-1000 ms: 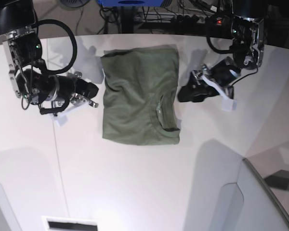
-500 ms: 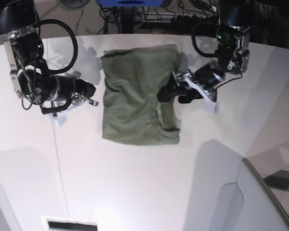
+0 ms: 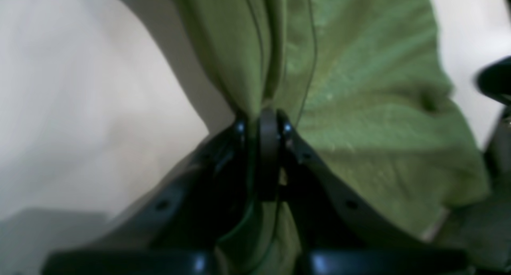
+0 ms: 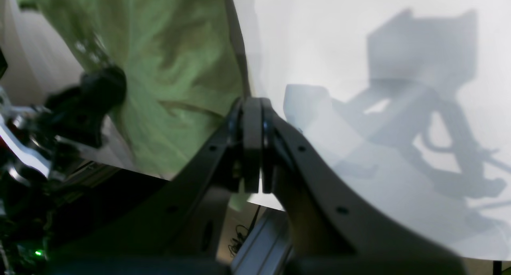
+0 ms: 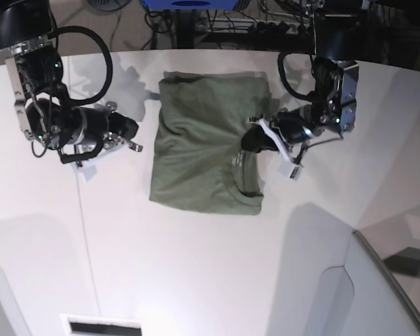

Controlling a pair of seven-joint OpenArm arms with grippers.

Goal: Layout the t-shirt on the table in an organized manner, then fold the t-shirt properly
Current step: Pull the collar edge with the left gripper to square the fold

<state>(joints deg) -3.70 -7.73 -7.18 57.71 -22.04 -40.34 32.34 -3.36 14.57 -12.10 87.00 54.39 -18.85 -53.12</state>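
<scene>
Olive-green short-sleeved cotton t-shirt (image 5: 206, 157) lies folded into a rough rectangle on the large smooth white worktop (image 5: 196, 266), towards the far edge, between the two arms. Collar opening sits near the shirt's near right corner in the base view. Fabric wrinkled, with diagonal creases across the upper half.

Left gripper (image 5: 250, 140) is at the shirt's right edge in the base view, just above the collar. Left wrist view: its black fingers (image 3: 239, 147) are pressed together with a pinch of green fabric between them; cloth rises in folds straight out of the tips. So closed on the t-shirt edge. That view is blurred, so finer detail of the grip cannot be told.

Right gripper (image 5: 136, 145) is off the shirt's left edge in the base view, near it but not touching, over bare worktop. Right wrist view: its fingers (image 4: 233, 123) are fully together with nothing between them; shirt edge lies just beyond the tips.

A thin seam line (image 5: 84, 231) runs across the worktop below the right arm.
</scene>
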